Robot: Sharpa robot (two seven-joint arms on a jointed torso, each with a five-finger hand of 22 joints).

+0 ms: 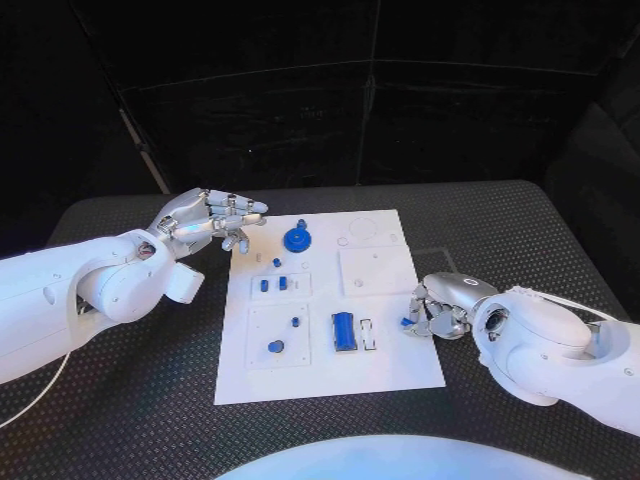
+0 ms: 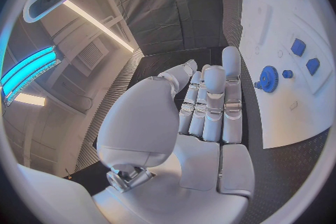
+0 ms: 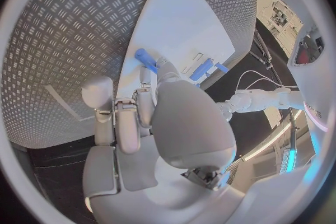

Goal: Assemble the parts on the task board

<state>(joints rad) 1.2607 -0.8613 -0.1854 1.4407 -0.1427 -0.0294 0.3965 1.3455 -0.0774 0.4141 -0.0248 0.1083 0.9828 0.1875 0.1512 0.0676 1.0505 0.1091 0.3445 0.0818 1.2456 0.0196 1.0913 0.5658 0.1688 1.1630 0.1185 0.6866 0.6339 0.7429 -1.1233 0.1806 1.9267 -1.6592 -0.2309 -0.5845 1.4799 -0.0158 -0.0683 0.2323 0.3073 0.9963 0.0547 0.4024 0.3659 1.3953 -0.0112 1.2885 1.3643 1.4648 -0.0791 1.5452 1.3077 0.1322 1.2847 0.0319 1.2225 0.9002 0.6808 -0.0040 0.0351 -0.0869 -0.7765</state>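
The right hand (image 1: 438, 308) sits at the right edge of the white board (image 1: 392, 370), near its front corner, with its fingers (image 3: 158, 67) pinched on a small blue peg (image 1: 405, 322). In the right wrist view the peg is a short cylinder whose free end sticks out past the fingertips, its long axis running from the hand in over the board. How steeply it tilts I cannot tell.

Just inward of the peg lies a blue block (image 1: 343, 331), its long axis running front to back on the board, with a pale slot just beside it on the side toward the right hand. Farther toward the left edge is a small blue knob (image 1: 276, 346), then two small blue pieces (image 1: 273, 285) in a recessed plate at mid-board, and a blue gear (image 1: 300, 239) near the far edge.

The left hand (image 1: 209, 221) hovers off the board's far left corner above the counter (image 1: 536, 230), fingers partly curled, side by side and holding nothing. The right hand is much the nearer to the front seats, so the peg's placing probably falls to it.
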